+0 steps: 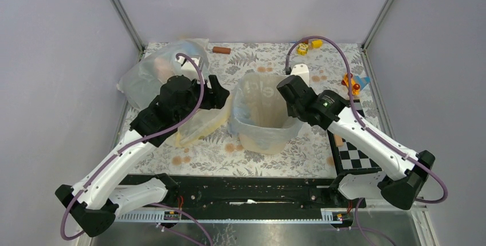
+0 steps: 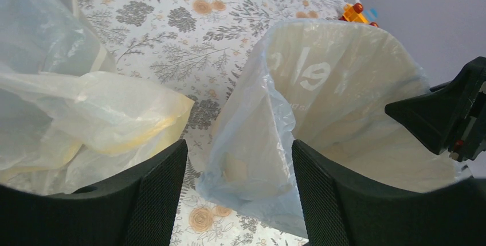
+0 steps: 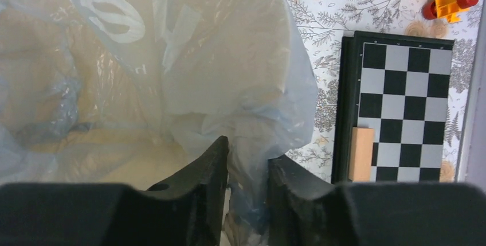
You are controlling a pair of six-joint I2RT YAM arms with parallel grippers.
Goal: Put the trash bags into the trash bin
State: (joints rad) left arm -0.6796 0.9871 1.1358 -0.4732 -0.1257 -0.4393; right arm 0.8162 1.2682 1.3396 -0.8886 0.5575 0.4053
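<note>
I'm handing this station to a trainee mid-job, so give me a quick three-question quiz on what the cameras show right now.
1. True or false: the pale blue trash bag lines the trash bin, with its edge draped over the rim.
2. Multiple choice: what do the right jaws pinch?
A) the trash bag's edge at the bin's rim
B) the checkerboard
C) the pale yellow bag
3. Fill in: the left jaws stand ___ beside the bin's left side.

Key: 1 true. 2 A, as the right wrist view shows blue plastic squeezed between the jaws. 3 open.
</note>
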